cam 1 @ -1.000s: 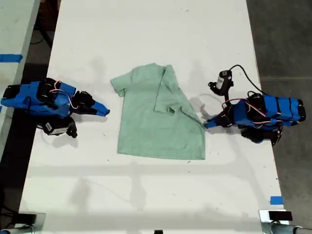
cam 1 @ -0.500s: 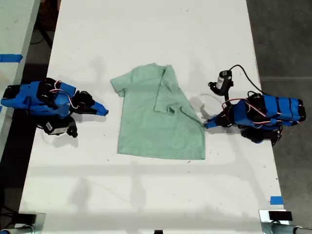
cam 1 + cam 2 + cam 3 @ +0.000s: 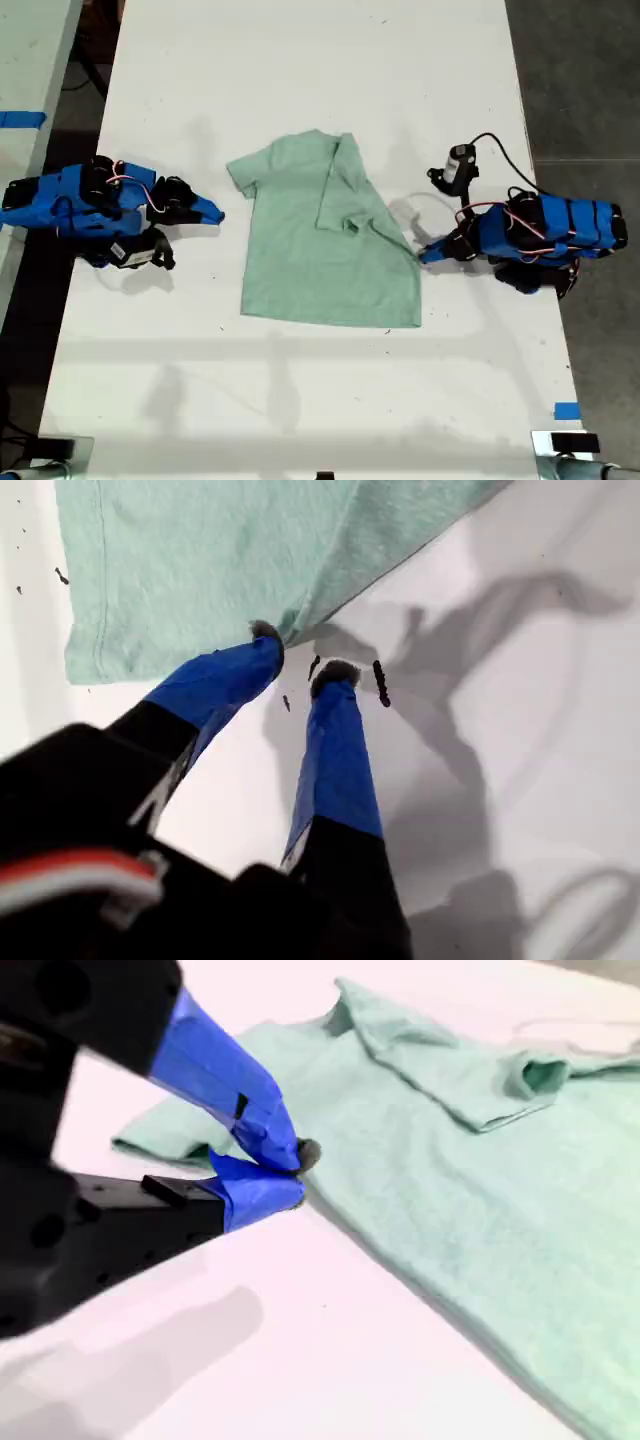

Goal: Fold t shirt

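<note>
1. The pale mint-green short-sleeved cloth t shirt lies flat near the middle of the white tabletop, between the two blue arms. One sleeve and side panel are already folded over the body on the exterior view's right; the sleeve on the exterior view's left is still spread out.
2. My first pincer is identified as the arm on the exterior view's right: its wrist view shows the folded shirt edge right at the fingertips. The jaws are parted, nothing is gripped, and one tip sits at the cloth edge. Judged: it is parked low at the fold it serves.
3. My second pincer is the arm on the exterior view's left. Its jaws are nearly together with no cloth between them; it sits just beside the unfolded sleeve, apart from it.
4. Judged: the second pincer is aimed at that sleeve because the matching fold on that side is not yet done.
</note>
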### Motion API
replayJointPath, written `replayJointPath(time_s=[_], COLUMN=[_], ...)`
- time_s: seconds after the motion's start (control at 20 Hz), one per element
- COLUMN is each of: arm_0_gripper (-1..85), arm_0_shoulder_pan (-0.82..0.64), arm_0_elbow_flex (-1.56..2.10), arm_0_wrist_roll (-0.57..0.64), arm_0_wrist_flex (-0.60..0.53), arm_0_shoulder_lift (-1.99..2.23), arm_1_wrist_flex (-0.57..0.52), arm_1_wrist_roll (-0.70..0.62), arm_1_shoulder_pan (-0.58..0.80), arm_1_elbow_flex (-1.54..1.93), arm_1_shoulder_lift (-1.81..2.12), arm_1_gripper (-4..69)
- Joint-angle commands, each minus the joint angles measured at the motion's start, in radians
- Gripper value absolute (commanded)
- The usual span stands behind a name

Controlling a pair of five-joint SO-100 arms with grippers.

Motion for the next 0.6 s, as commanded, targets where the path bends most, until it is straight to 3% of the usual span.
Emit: replayJointPath(time_s=[0.0, 0.15, 0.25, 0.4, 0.55], arm_0_gripper=[-0.3, 17.8, 19.6, 19.9, 19.5], arm_0_shoulder_pan=[-0.106, -0.285, -0.407, -0.537, -0.591], arm_0_elbow_flex=[-0.328, -0.775, -0.893, -1.04, -1.15], arm_0_wrist_roll=[0.089, 0.374, 0.534, 0.637, 0.655], arm_0_wrist_flex=[0.005, 0.055, -0.023, -0.028, -0.02], arm_0_shoulder_lift=[-0.526, -1.164, -1.338, -1.555, -1.793], arm_1_wrist_flex=[-0.029, -0.029, -0.029, -0.029, -0.029], arm_1_wrist_roll=[-0.015, -0.015, -0.015, -0.015, -0.015], arm_1_shoulder_pan=[-0.002, -0.002, -0.002, -0.002, -0.002], arm_1_elbow_flex=[0.051, 0.051, 0.051, 0.051, 0.051], arm_1_shoulder_lift=[0.008, 0.008, 0.008, 0.008, 0.008], arm_1_gripper=[9.3, 9.3, 9.3, 9.3, 9.3])
